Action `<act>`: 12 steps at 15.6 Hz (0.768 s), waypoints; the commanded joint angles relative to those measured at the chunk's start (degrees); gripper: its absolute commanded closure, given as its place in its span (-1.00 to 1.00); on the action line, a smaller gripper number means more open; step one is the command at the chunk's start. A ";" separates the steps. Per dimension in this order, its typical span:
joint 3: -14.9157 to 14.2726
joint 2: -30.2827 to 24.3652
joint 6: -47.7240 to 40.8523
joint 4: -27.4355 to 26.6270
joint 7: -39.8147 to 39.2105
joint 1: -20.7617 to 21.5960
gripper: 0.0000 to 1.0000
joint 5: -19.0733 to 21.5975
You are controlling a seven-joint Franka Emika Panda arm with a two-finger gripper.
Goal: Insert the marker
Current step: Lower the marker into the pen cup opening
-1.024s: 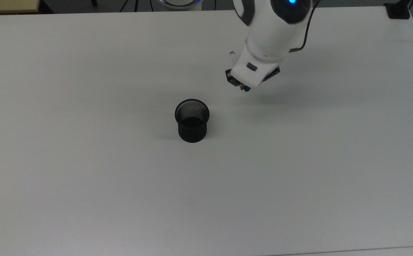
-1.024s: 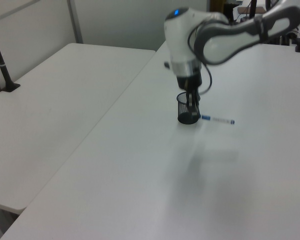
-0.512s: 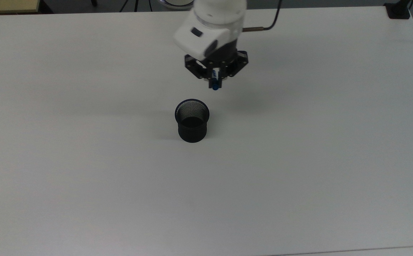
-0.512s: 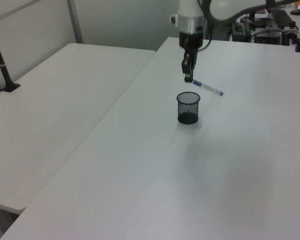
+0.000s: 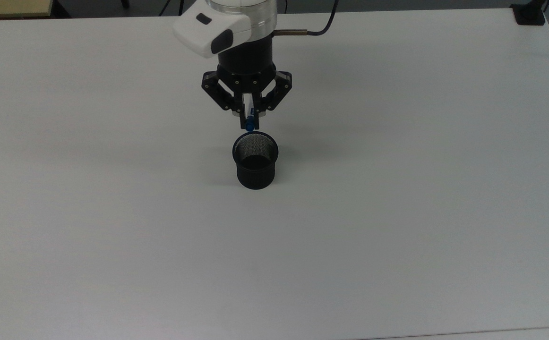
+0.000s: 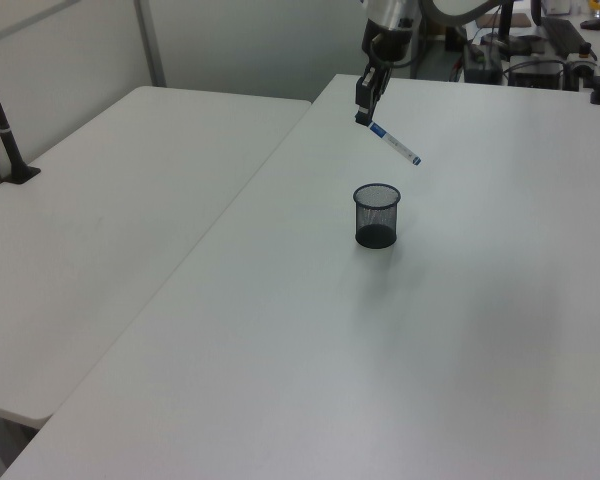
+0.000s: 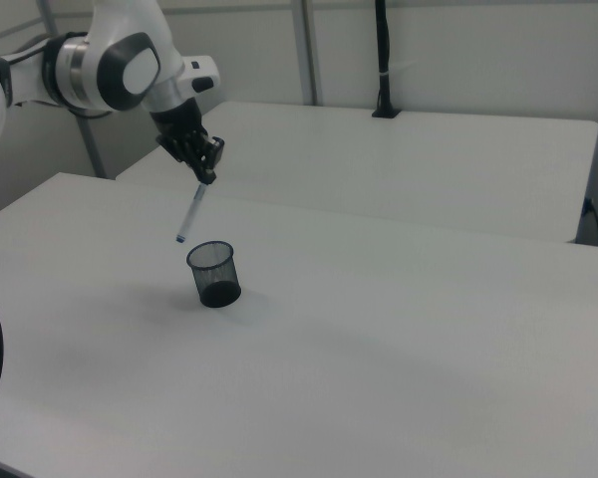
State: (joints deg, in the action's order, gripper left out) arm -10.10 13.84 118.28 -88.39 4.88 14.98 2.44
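Note:
My gripper [image 5: 251,114] is shut on the marker [image 5: 249,124], a slim white barrel with blue ends. It hangs in the air just beyond the rim of the black mesh cup [image 5: 255,160], which stands upright on the white table [image 5: 397,212]. In the left view the gripper [image 6: 364,117] holds the marker [image 6: 395,144] by its upper end, and the barrel slants down toward the left view's right, well above the cup [image 6: 377,215]. In the right view the marker [image 7: 192,212] points steeply down from the gripper [image 7: 207,172], its lower tip close above the cup [image 7: 213,274].
A second white table [image 6: 130,180] stands alongside with a narrow gap between the two. A black clamp post [image 6: 5,130] is fixed at its far edge. A black cable [image 5: 312,32] trails from the wrist. Open tabletop surrounds the cup.
The arm has swung toward the top view's left and risen, carrying the marker. The marker has tipped from nearly level to steeply slanted and now hangs close to the cup.

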 commanded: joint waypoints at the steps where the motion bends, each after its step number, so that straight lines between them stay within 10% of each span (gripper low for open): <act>1: -1.93 -2.76 9.57 -7.66 1.88 0.48 1.00 -2.08; 12: -2.55 -3.02 19.00 -14.79 4.26 -0.13 1.00 -6.49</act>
State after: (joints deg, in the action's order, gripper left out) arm -12.46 13.39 134.71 -98.65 7.62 13.71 -2.72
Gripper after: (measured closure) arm 0.819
